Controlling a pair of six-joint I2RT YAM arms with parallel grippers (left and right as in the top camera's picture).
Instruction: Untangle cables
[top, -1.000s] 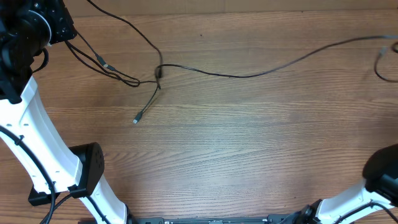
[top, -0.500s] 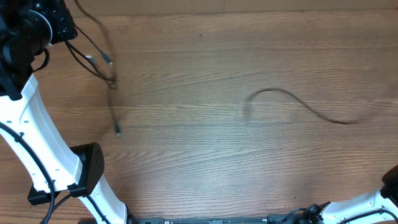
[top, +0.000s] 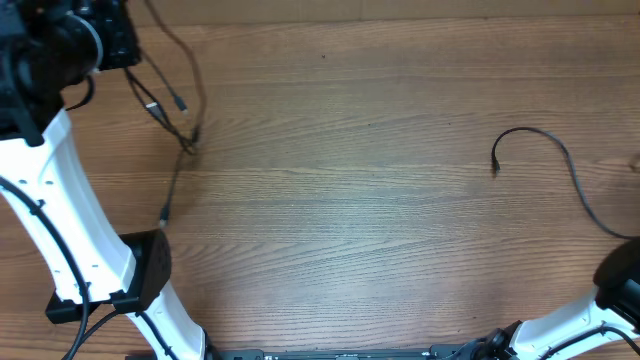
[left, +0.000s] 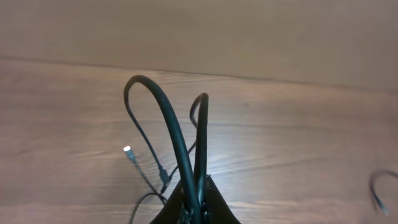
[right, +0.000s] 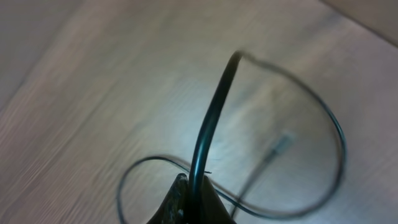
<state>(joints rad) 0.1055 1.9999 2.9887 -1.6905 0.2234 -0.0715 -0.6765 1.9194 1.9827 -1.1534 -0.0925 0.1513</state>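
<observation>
Wood-grain boards make up the table (top: 350, 230), which fills the overhead view; a plain beige wall is seen beyond its far edge in the left wrist view.

A second ago one long cord was stretched from a knot at 11 o'clock across to the 2 o'clock edge. That separated cable (top: 572, 175) is now lying by itself at 3 o'clock, well apart from the rest, its free end curled back toward the centre. The left bundle of cables (top: 186, 135) has been drawn closer to the left arm (top: 50, 200) at 10 o'clock, and its silver-tipped plug (top: 163, 213) has been shifted toward 9 o'clock.

The left gripper (left: 196, 208) is clamped on the left bundle of cables (left: 169, 121), with two cords arching up from between its closed fingers. The right gripper (right: 188, 200) is closed on the separated cable (right: 211, 112).

The right gripper is cut out of the overhead view, where only part of the right arm (top: 620, 285) is seen at 4 o'clock, and the separated cable is lost at that edge. The right wrist view is blurred. How many cords are in the left bundle, and whether they are knotted, cannot be told.
</observation>
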